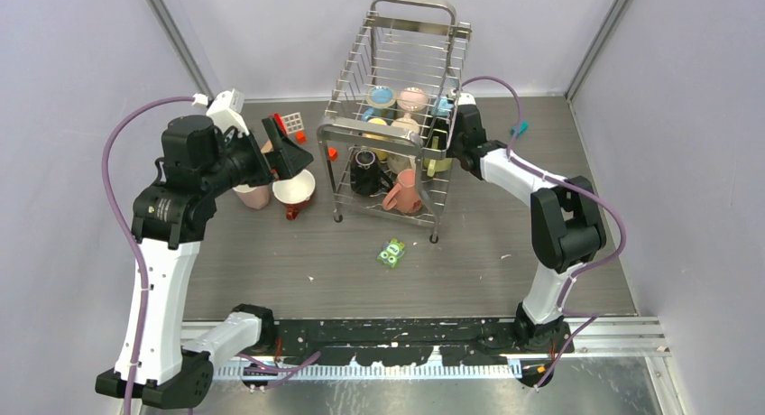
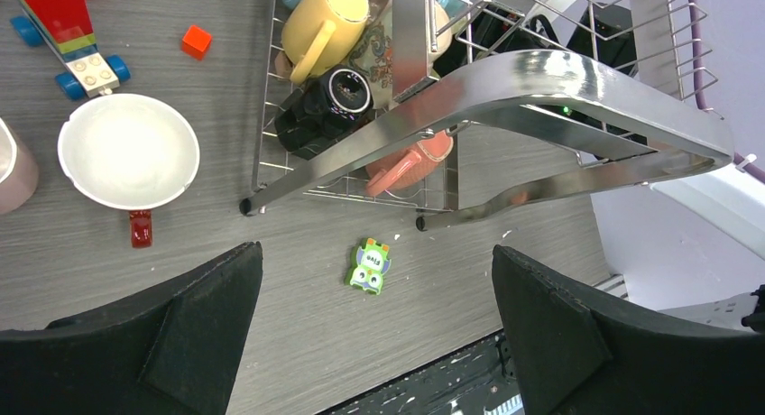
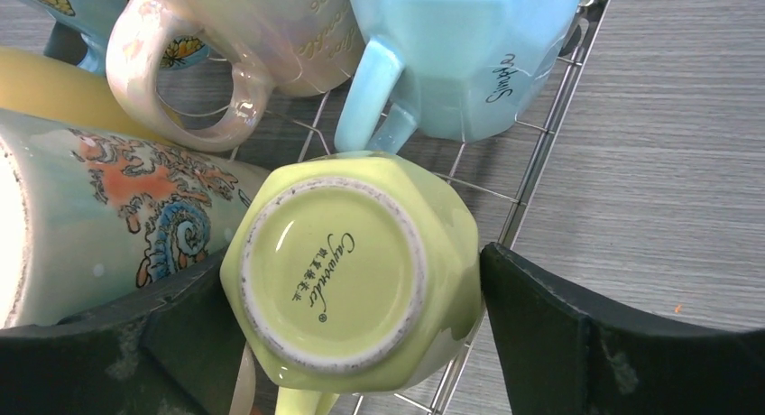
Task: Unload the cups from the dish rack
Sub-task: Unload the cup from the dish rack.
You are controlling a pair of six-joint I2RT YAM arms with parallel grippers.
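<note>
The dish rack [image 1: 397, 99] stands at the table's middle back, with cups on the lower tier only. My right gripper [image 3: 352, 307] reaches into its right side, and both fingers are closing on the sides of a yellow-green cup [image 3: 347, 271] lying base up. A light blue cup [image 3: 460, 45], a pearly pink one [image 3: 262, 27] and a patterned one [image 3: 99, 216] crowd round it. Also on the lower tier are a black cup [image 2: 329, 104] and a salmon cup [image 2: 406, 162]. My left gripper [image 2: 377, 325] hangs open and empty above the table left of the rack, over a dark red cup [image 1: 294, 191] and a pink cup [image 1: 252, 195].
A small green packet [image 1: 391, 253] lies on the table in front of the rack. Coloured toy blocks [image 1: 290, 124] and a red block [image 2: 196, 41] sit left of the rack. Walls close in on both sides and at the back.
</note>
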